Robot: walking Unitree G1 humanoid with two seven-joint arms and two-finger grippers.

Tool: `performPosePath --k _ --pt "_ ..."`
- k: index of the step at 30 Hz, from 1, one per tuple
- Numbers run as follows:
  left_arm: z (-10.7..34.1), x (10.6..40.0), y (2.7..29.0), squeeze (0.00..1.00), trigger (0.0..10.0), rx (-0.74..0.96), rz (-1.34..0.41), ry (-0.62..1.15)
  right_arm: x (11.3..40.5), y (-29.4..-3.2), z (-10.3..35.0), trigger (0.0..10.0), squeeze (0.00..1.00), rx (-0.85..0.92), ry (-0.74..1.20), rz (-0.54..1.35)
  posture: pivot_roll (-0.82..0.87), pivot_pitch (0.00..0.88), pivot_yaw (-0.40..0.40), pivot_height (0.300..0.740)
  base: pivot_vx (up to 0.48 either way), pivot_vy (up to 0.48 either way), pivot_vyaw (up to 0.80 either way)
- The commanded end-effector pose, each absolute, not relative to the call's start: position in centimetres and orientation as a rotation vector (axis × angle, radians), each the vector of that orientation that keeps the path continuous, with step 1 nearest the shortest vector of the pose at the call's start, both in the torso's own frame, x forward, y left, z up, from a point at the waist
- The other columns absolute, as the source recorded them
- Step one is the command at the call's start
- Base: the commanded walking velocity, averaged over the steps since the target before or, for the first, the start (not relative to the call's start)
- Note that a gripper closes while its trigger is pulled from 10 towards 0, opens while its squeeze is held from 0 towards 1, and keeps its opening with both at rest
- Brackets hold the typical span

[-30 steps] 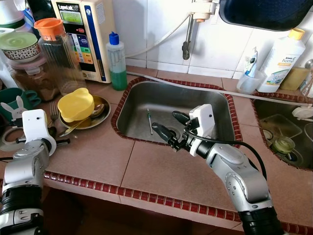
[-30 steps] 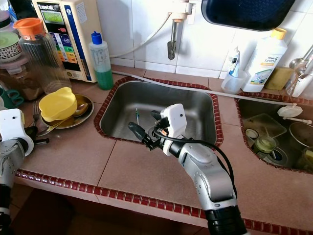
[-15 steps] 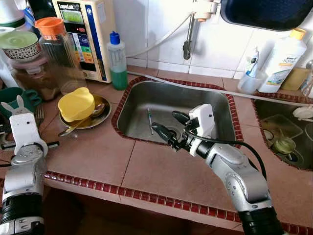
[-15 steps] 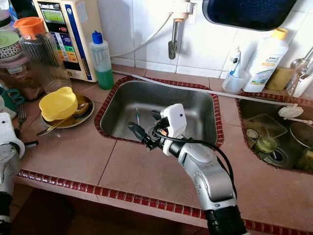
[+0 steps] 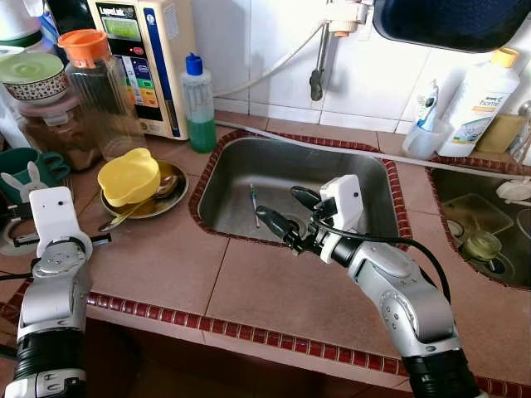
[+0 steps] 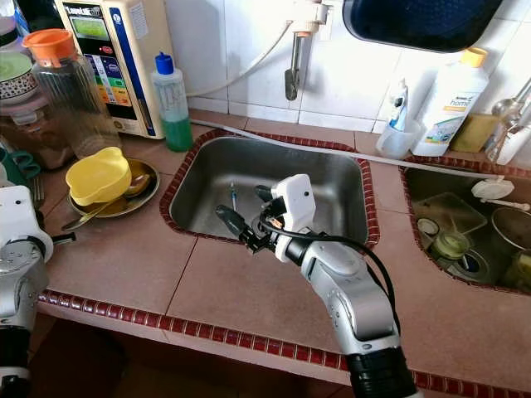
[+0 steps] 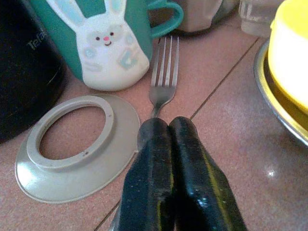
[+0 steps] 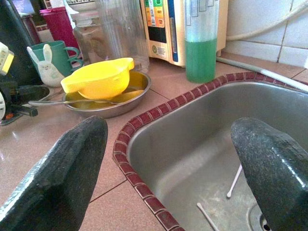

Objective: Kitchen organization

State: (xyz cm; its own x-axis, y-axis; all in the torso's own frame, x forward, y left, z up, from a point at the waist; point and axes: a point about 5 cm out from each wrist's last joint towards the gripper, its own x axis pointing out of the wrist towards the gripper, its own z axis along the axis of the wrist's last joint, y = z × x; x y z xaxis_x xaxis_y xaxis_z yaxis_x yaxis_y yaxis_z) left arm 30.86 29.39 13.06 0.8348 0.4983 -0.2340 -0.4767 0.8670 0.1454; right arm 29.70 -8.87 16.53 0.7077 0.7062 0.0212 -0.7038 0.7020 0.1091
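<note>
Left tool [image 7: 168,126] sits low over the tiled table [image 5: 274,290] at the far left, fingers pressed together; a fork [image 7: 162,72] lies right at their tips with its handle running under them, can't tell if it's actually pinched. Fork tines point toward a green bunny mug [image 7: 108,41]; a grey plastic ring [image 7: 67,144] lies flat just beside the fork, next to a black container [image 7: 24,72]. Right tool [image 5: 292,214] hangs over the front edge of the steel sink [image 5: 332,170], fingers spread wide, nothing between them. A thin stick-like item [image 5: 254,203] lies on the sink floor near the left wall. Yellow bowl [image 5: 129,177] is right side up on a metal plate [image 5: 170,199], with a spoon [image 5: 141,206] resting across the plate. Behind them: clear jug with orange lid [image 5: 98,87], green soap bottle [image 5: 199,104], water purifier [image 5: 148,58] against the wall.
</note>
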Motion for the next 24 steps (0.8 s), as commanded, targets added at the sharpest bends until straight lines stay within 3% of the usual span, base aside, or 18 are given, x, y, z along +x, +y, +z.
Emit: performPosePath --k 1,24 --pt "13.7 31.0 29.5 1.00 10.0 0.059 0.513 0.233 29.9 -8.9 16.9 10.0 0.00 0.101 0.007 0.774 0.10 0.027 0.013 0.740 0.000 0.000 0.00" --pt "12.4 30.6 29.6 1.00 10.0 0.055 0.556 0.279 29.9 -8.9 17.0 10.0 0.00 0.098 0.006 0.777 0.10 0.025 0.016 0.740 0.000 0.000 0.00"
